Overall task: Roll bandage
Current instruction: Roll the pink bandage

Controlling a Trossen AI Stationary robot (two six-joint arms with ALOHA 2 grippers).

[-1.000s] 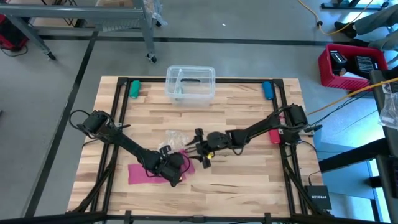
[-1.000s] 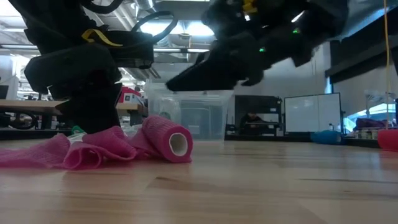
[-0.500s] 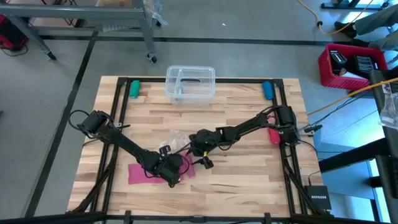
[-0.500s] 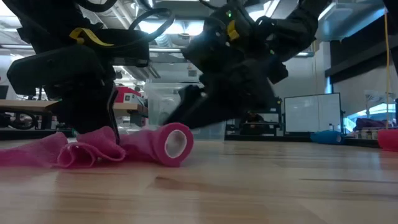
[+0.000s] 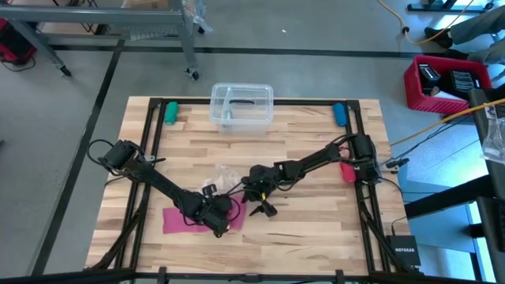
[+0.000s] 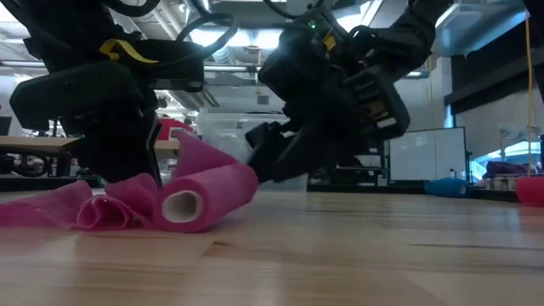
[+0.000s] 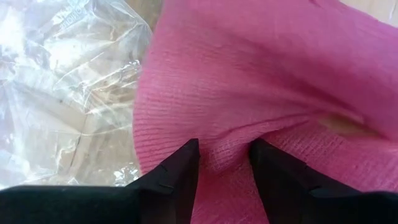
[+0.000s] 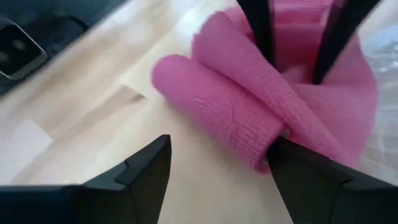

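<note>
Pink bandage (image 6: pixel 204 194), one roll, pinched in left pincer (image 7: pixel 224 163); right pincer (image 8: pixel 217 163) open beside it.

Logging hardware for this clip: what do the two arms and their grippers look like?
Both arms are dark, slim and jointed, with thin cables along them. The left gripper has two flat black tapered fingers; the right gripper has matching ones. Low view shows a yellow marking on each arm and a small green light on the right.
</note>
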